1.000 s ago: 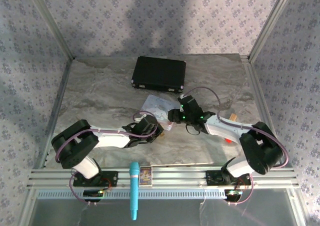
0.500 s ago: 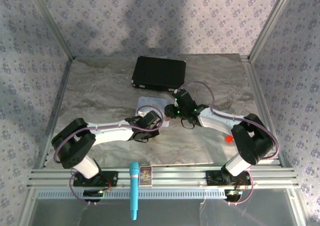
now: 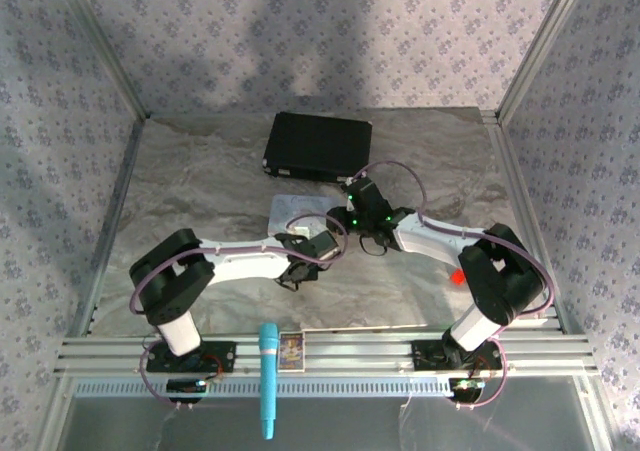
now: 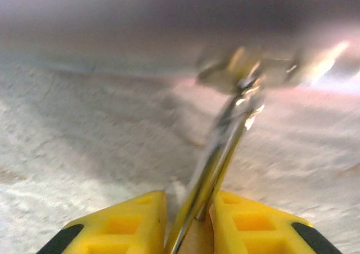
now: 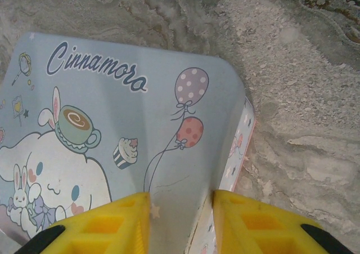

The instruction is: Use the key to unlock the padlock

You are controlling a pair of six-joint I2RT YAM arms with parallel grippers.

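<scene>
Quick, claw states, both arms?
Left claw: opening around the key.
Right claw: astride the tin corner; grip cannot be told.

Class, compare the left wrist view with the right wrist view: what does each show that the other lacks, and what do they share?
Left wrist: a thin silvery key, blurred, between the left gripper's opening fingers. Right wrist: the pastel cartoon tin, its corner between the fingers of the right gripper. Both: yellow fingertips at the bottom edge and the grey marbled table.
</scene>
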